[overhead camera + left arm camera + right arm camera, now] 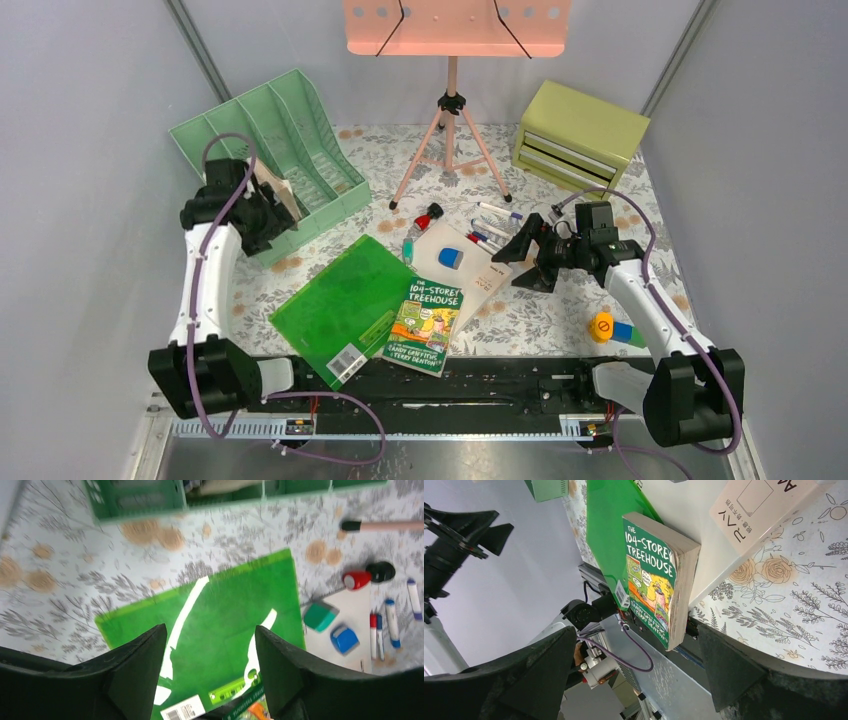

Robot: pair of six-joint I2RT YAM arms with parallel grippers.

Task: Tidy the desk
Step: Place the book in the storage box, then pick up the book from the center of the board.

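The desk (545,318) spreads out under both grippers, its flowered top strewn with stationery in the stretch between them. The left gripper (210,680) hangs above it with its fingers apart and nothing between them. Straight below it a green folder (225,615) lies flat on the desk. Just beyond that gripper, towards the back of the desk, stands a pale green file rack (290,130), and something tan and flat (275,185) leans in the slot nearest the fingers.

The right gripper (527,255) is turned sideways towards the middle of the desk, its jaws spread wide and empty. Right in front of its fingertips lies the beige printed band of a thick white box (440,240). On that box sits a little blue block (450,258). Further out in the same direction, a paperback book (651,580) lies face up, overlapping the folder's edge. A handful of markers (497,212) and a red-capped bottle (425,218) lie close on the gripper's far side. Behind it, near its own arm, sits a yellow and blue toy (610,328). Well beyond both grippers stand a pink music stand (450,130) and an olive drawer box (580,135).
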